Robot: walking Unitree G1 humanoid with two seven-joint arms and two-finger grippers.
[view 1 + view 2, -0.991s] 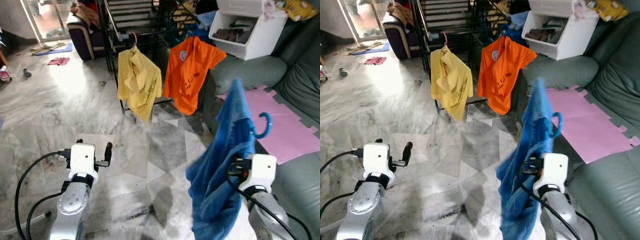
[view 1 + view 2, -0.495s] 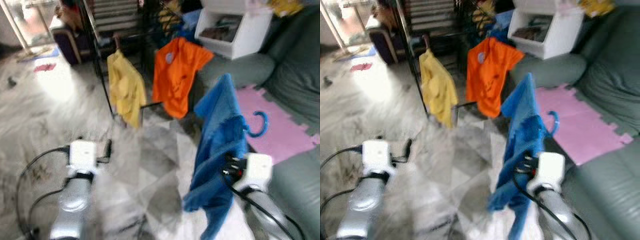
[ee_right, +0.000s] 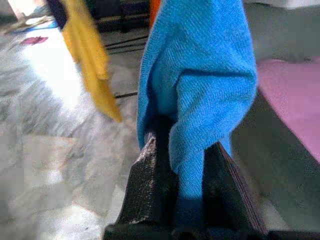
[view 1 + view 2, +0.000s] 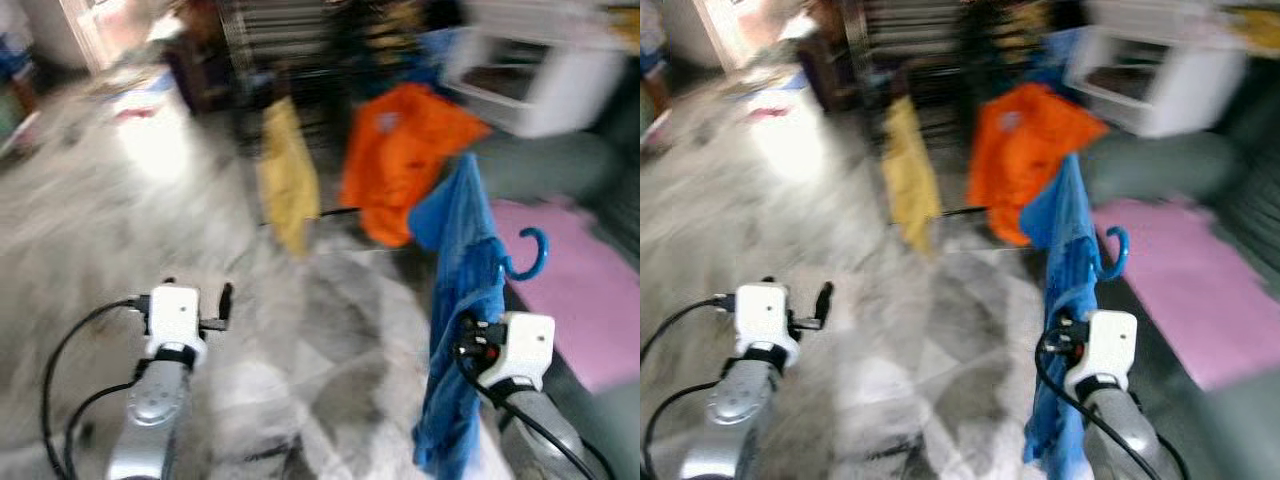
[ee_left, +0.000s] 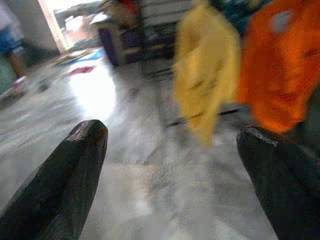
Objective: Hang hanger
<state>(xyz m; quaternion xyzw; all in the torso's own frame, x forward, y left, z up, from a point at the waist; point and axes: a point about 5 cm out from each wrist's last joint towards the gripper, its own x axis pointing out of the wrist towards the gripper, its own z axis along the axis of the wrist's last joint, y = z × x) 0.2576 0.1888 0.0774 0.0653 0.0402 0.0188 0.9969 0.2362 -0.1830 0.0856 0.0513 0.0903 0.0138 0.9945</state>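
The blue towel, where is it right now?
The blue towel hangs on a blue hanger clamped in the right gripper, on the robot's right, in front of the orange shirt and beside the pink mat.

Left gripper (image 5: 170, 165) jaws apart, right gripper (image 3: 185, 165) jaws seemingly clamped, both arms raised forward

sunlit marble floor (image 4: 130, 220), pink mat (image 4: 585, 290)
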